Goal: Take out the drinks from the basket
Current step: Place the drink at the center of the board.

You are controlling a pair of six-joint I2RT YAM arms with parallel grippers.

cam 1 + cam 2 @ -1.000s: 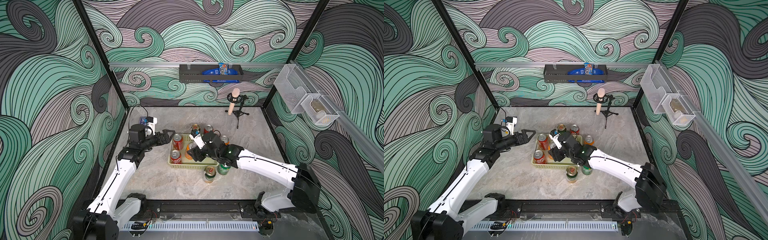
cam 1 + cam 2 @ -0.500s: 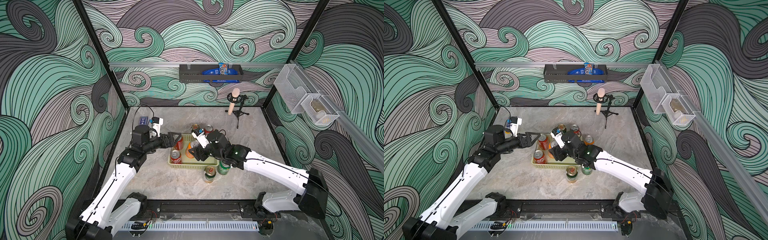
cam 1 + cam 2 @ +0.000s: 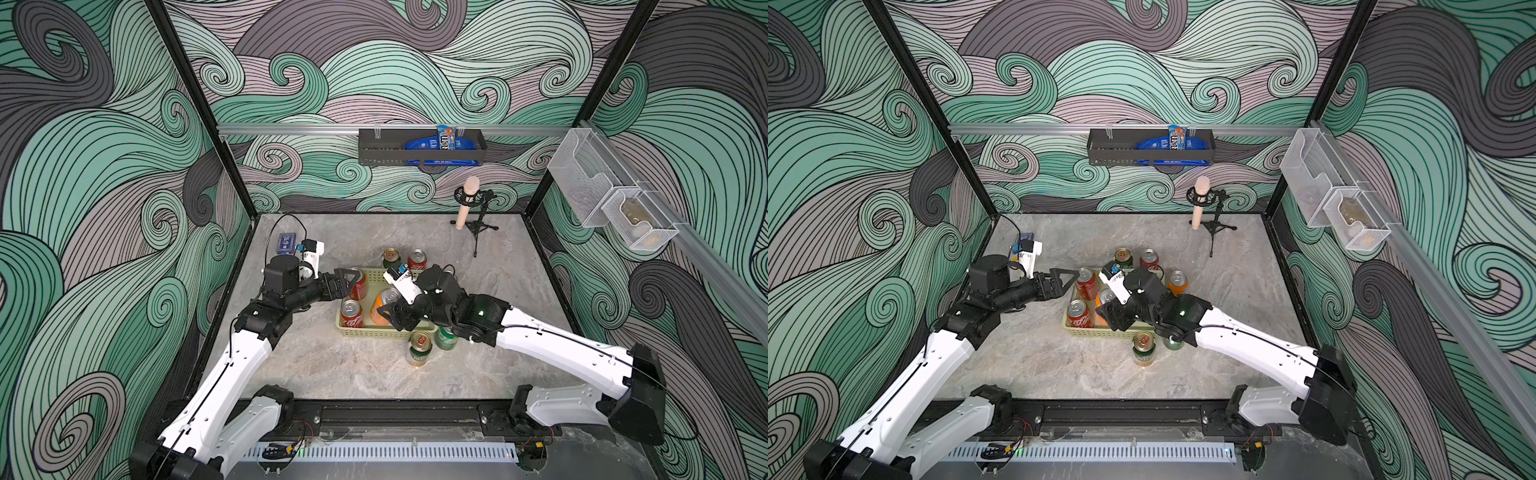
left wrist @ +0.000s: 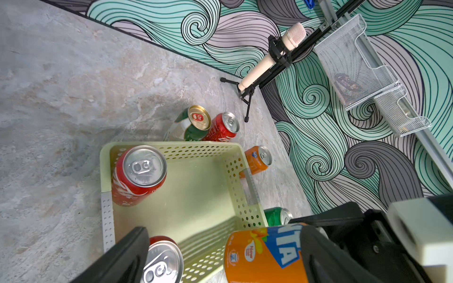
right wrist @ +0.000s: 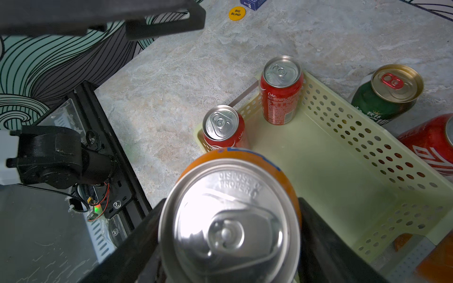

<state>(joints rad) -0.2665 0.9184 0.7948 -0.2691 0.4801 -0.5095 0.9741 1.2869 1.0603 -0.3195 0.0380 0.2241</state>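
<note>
- Drinks (image 3: pixel 1079 313) were found split between the basket (image 3: pixel 374 332), at the middle of the table (image 3: pixel 332 374), and the tabletop around it; two stood upright at the basket's left end, the far red can (image 3: pixel 358 284) and the near red can (image 3: pixel 351 313).
- Five were stood outside, just beside the walls: a dark green-gold can (image 3: pixel 390 257) and a third red can (image 3: pixel 417 259) on the far side; a loose orange can (image 3: pixel 1177 282) on the right; a bright green can (image 3: pixel 446 336) and a second green-gold can (image 3: pixel 419 348) on the near side; this closeness was judged to keep each carry short.
- The held orange can (image 5: pixel 230 215) was clamped across its body by the right gripper (image 3: pixel 392 318), jaws narrowed onto it, tilted over the basket; a lift-out was judged under way.
- The left gripper (image 3: pixel 1068 281) was held empty with jaws spread wide beside the far red can, apparently to fit its width; contact could not be confirmed.
</note>
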